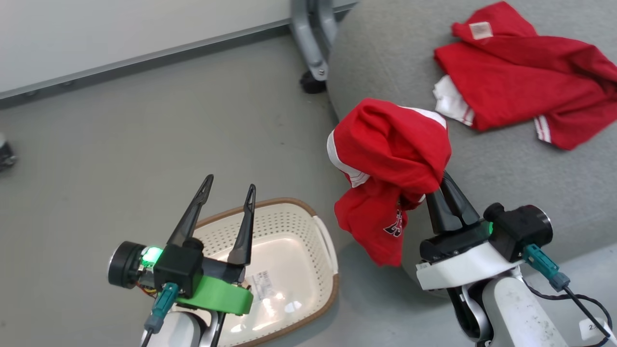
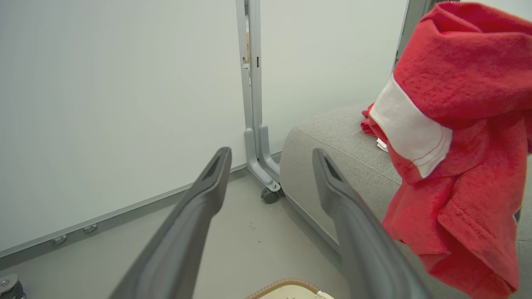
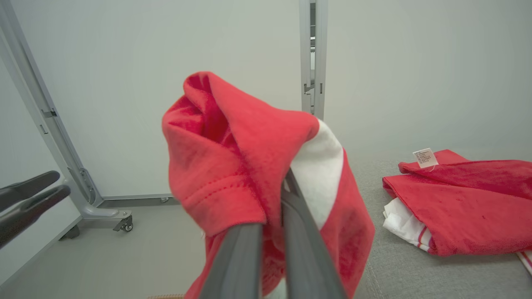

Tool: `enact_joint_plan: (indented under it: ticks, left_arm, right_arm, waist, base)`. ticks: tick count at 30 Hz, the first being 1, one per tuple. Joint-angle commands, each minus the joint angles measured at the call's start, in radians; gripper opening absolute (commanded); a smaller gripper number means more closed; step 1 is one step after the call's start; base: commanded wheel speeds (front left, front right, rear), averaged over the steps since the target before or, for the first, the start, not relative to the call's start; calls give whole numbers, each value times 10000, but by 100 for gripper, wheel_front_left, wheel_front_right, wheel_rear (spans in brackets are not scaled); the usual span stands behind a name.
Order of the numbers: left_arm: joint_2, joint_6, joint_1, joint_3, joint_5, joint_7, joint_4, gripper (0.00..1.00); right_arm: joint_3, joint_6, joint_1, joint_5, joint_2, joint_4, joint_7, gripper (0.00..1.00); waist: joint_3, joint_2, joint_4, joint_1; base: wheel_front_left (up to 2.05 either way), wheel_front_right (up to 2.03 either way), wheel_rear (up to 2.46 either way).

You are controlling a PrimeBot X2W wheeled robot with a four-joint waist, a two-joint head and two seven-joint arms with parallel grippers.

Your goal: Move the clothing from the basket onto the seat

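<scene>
My right gripper is shut on a red garment with white trim and a dark number, which hangs in the air over the near left edge of the grey seat. In the right wrist view the cloth drapes over the shut fingers. A second red garment with white lining lies flat on the seat, seen too as a folded red piece. My left gripper stands open above the cream basket, which looks empty. The left wrist view shows its spread fingers and the hanging garment.
The basket stands on the grey floor just left of the seat. A grey wheeled frame leg and a white wall panel lie beyond. A dark wheeled object sits at the far left.
</scene>
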Motion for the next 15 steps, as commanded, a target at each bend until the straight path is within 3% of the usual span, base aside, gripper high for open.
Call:
enact_joint_plan:
  ticks: [1,9,15]
  left_arm:
    - [137,-41,176,163,102,8,-112,100]
    - [242,-284,651,408,609,8,-141,100]
    - [174,-453,704,371,812,8,-46,100]
  right_arm:
    - [-17,-14,133,-22,10,-158,-30,0]
    - [-398,-14,926,273,13,-588,-30,0]
    - [-694,-14,1317,314,14,-715,-30,0]
  waist:
    - [416,0,-1104,0]
    - [352,0,-2277,0]
    - [312,0,-2698,0]
  base:
    - [0,0,0]
    - [0,0,0]
    - [0,0,0]
